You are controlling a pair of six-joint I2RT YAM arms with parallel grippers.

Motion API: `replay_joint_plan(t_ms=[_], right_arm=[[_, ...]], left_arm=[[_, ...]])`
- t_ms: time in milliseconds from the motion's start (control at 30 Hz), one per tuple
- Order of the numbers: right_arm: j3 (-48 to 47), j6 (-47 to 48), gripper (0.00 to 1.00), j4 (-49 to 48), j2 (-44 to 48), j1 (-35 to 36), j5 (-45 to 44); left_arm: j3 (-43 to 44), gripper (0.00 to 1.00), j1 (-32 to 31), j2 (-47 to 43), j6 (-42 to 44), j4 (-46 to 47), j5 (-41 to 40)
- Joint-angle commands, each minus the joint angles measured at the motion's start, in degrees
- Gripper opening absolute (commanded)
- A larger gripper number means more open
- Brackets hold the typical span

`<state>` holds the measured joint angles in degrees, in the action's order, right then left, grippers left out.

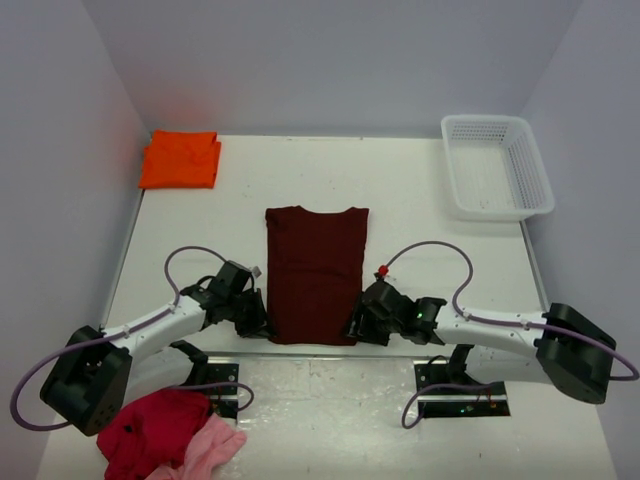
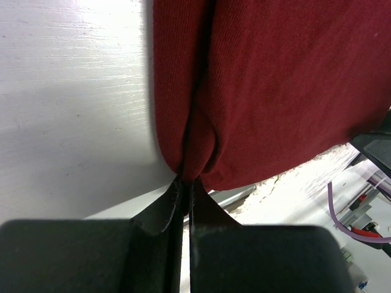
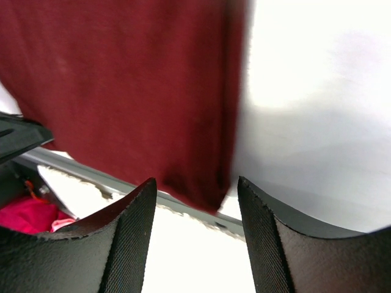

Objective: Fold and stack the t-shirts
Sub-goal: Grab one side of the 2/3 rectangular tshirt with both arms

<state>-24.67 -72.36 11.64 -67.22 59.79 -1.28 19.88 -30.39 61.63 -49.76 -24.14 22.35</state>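
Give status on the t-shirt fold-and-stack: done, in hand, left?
Done: the orange t-shirt lies folded at far left, and the maroon t-shirt is folded to a narrow strip mid-table. In hand: the left gripper is shut on its near left corner, while the right gripper is open around the near right corner. Left: likely the crosswise fold, then stacking the two.

White table [image 1: 420,200] on my feed — cloth and one basket on it.
I see the maroon t-shirt [image 1: 315,275] lying mid-table as a long strip, hem toward the near edge. The orange t-shirt [image 1: 180,160] sits folded far left, a white basket [image 1: 495,208] far right — a red garment [image 1: 150,425] and pink garment [image 1: 210,450] are heaped touching, near left.
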Motion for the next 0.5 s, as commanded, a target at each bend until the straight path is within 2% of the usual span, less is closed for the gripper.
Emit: replay_joint_plan(t_ms=[0, 133, 333, 467], right_arm=[[2.08, -2.87, 0.57, 10.94, 2.00, 0.59, -5.66], [4.01, -3.58, 0.56, 9.46, 2.97, 0.59, -5.05], [3.22, -3.05, 0.55, 3.92, -4.40, 0.68, -2.86], [2.34, -4.19, 0.49, 1.81, -8.01, 1.64, -2.67]], left_arm=[[0.51, 0.00, 0.07, 0.51, 1.94, 0.59, -0.38], [0.60, 0.00, 0.07, -0.01, 1.77, 0.50, -0.03], [0.51, 0.00, 0.16, -0.72, 1.68, 0.24, 0.68], [0.25, 0.00, 0.07, -2.21, 1.68, -0.47, 0.68]])
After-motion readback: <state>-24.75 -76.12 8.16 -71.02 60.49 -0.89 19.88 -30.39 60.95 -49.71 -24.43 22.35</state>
